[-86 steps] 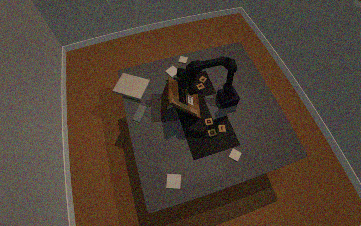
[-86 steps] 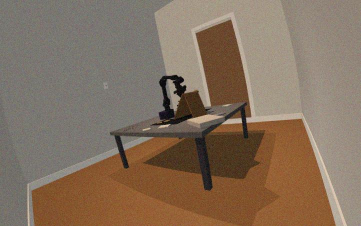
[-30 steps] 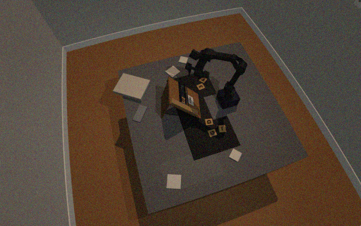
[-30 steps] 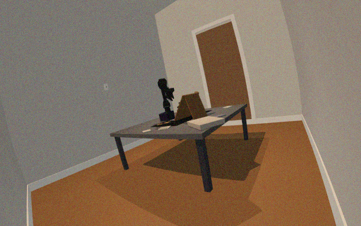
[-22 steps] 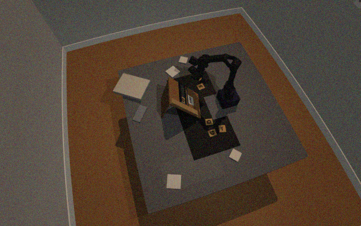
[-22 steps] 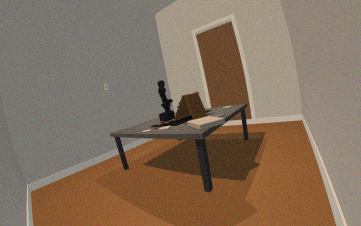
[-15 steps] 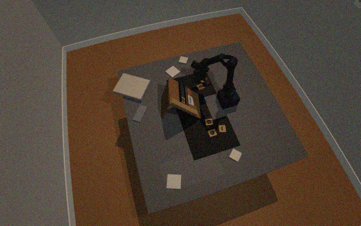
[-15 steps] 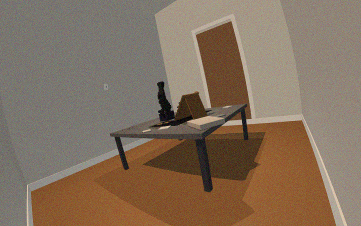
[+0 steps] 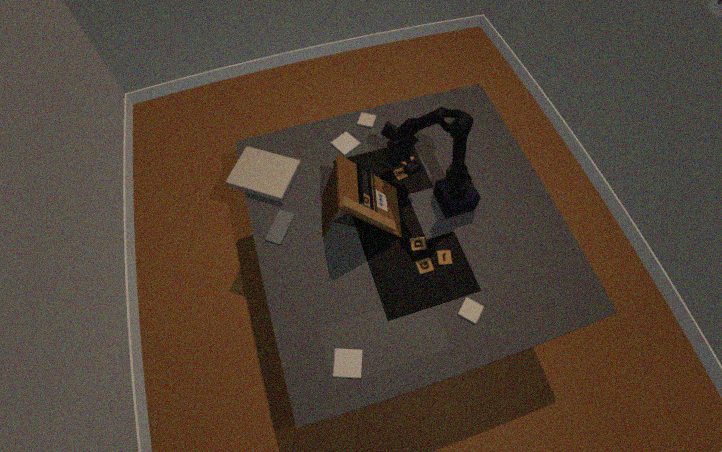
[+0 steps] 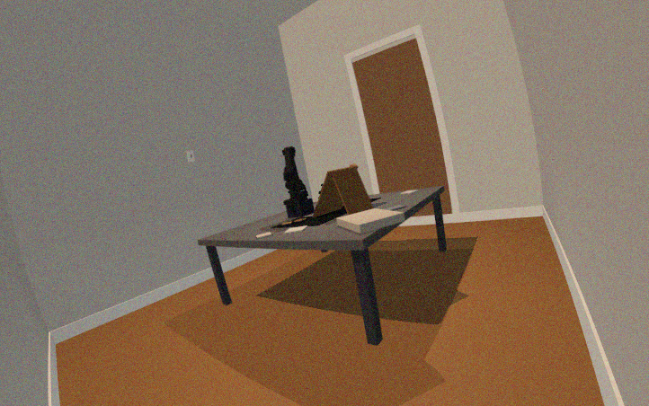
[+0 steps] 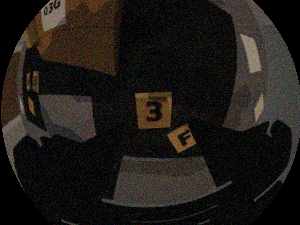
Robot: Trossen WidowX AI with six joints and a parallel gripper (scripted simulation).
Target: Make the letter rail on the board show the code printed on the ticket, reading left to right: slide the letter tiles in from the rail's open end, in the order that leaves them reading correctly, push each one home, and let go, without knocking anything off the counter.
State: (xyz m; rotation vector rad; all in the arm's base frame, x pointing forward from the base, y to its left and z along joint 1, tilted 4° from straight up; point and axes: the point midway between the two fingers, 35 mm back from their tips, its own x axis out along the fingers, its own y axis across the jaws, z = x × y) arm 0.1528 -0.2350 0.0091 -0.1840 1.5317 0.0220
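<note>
The ticket (image 9: 381, 200) (image 11: 53, 14) on the tilted wooden board (image 9: 347, 181) (image 11: 90, 46) (image 10: 354, 191) reads Q3G. One tile (image 9: 366, 200), apparently the Q, sits in the board's dark rail (image 9: 364, 178), toward its lower end in the top view. The 3 tile (image 11: 153, 110) (image 9: 400, 173) lies flat on the black mat beside the F tile (image 11: 182, 138). My gripper (image 11: 159, 123) (image 9: 408, 163) is open and empty, pointing down low over these two. At the mat's other end lie a D tile (image 9: 418, 243), a tile that looks like G (image 9: 424, 265) and one unreadable tile (image 9: 444, 257).
The board stands close beside my gripper, between the two tile groups. A thick pale box (image 9: 263, 173) (image 10: 370, 220) stands at the counter's edge beyond the board. Flat pale squares (image 9: 345, 142) (image 9: 366, 119) lie near the gripper; others (image 9: 471, 310) (image 9: 347, 362) lie farther away.
</note>
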